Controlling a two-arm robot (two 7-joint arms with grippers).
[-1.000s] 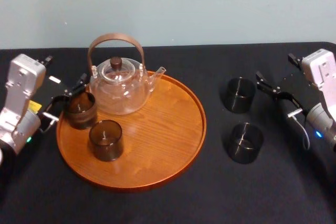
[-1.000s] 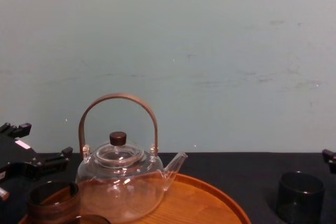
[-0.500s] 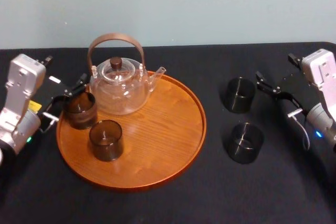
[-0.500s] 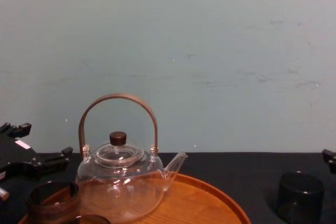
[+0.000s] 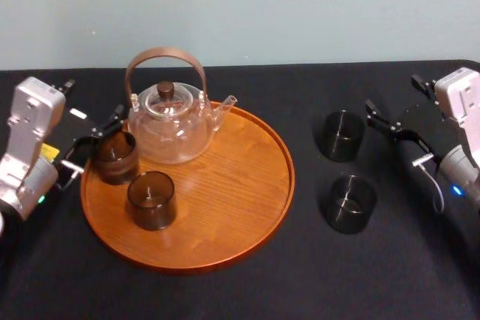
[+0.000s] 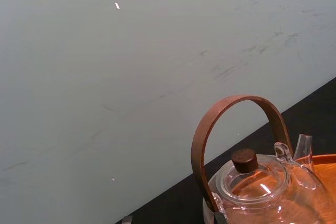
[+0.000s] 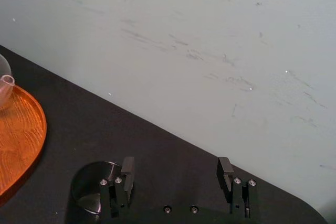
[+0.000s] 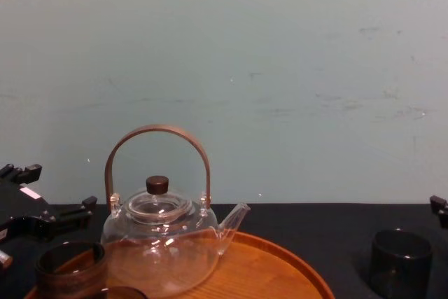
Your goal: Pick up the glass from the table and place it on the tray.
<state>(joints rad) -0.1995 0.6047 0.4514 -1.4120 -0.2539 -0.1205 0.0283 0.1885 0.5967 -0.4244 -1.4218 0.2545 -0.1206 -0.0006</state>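
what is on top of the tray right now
On the wooden tray stand a clear glass teapot, a rear glass by the open left claw, and a front glass. The wood under them is bare. The open right claw is near two table glasses.

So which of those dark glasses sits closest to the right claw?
The rear glass of the two on the table, just beside the right claw.

Tray (image 5: 225,207): wood, visible grain, soft satin sheen.
Teapot (image 5: 172,131): clear glossy glass; handle (image 5: 165,53) matt brown.
Glass (image 5: 343,136): smoky translucent, smooth, shiny.
Tabletop (image 5: 360,275): matt black.
Wall (image 5: 300,5): matt pale paint, scuffed.
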